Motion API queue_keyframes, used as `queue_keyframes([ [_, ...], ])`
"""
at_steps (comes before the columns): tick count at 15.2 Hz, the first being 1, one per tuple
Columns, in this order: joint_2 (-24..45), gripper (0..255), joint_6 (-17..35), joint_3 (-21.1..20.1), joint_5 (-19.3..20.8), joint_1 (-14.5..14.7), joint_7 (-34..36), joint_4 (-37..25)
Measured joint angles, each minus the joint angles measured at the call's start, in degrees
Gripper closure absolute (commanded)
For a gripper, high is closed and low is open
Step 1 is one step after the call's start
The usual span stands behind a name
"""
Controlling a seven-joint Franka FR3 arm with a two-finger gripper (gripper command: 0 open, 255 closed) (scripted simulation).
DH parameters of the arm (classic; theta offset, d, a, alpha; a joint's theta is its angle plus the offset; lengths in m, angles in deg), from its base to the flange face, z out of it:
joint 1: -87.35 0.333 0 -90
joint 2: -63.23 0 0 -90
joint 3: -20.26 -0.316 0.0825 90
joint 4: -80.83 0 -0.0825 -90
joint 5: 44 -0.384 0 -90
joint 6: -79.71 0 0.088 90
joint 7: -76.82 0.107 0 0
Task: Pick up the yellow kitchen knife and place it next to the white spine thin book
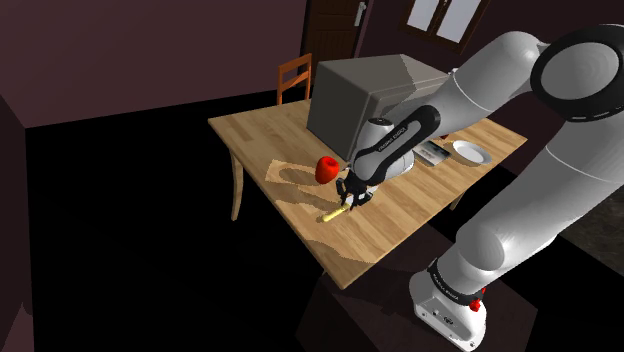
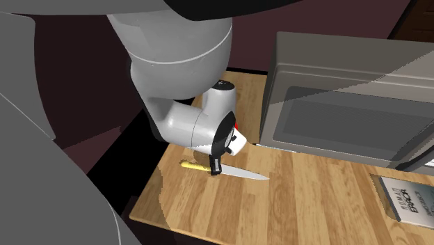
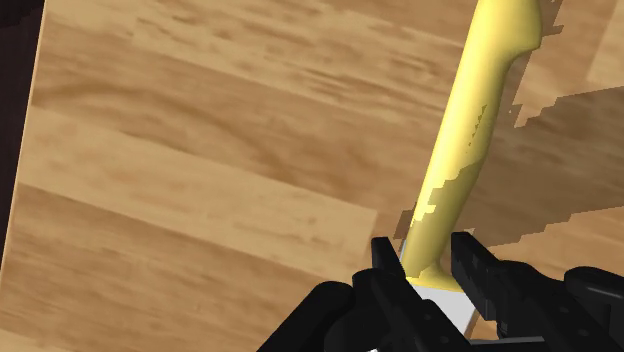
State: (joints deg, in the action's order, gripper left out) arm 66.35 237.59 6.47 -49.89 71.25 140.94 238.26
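Dark maroon walls with 1 door (image 1: 335, 30) and 1 window (image 1: 445, 18) stand behind the wood table (image 1: 400, 215), and a black area lies off its edge at the shoulder view's left. On the table sits 1 grey microwave (image 1: 350, 100), its door shut and its glass too dim for me to tell what is inside. 1 white plate (image 1: 470, 152) lies near the corner at the shoulder view's right. Between plate and microwave lies 1 thin book (image 2: 410, 202), flat, pale cover up with dark lettering. 1 red apple (image 1: 326, 169) stands in front of the microwave, just beside my wrist. 1 wooden chair (image 1: 294, 78) stands at the table's far side. The knife (image 3: 470, 130), the only 1, lies flat on the wood near the table's edge, below the apple in the shoulder view and well apart from the book, with my arm and the microwave's corner between them. Its yellow handle points toward the table's edge and its grey blade toward the middle of the table. My gripper (image 3: 428, 262) is down on it where handle meets blade. My 2 fingers (image 3: 385, 265) stand only a little apart, 1 on each side, and both press the handle's base. The blade runs under my hand. My stand (image 1: 450, 305) sits at the near side of the table.
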Motion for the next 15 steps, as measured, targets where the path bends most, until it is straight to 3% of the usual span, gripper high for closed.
queue_keyframes([
  [4, -0.42, 255, -0.39, -0.02, -0.16, -0.03, -0.09, 0.02],
  [15, -10.96, 255, -11.11, -0.05, -2.94, 0.3, -1.72, -0.29],
])
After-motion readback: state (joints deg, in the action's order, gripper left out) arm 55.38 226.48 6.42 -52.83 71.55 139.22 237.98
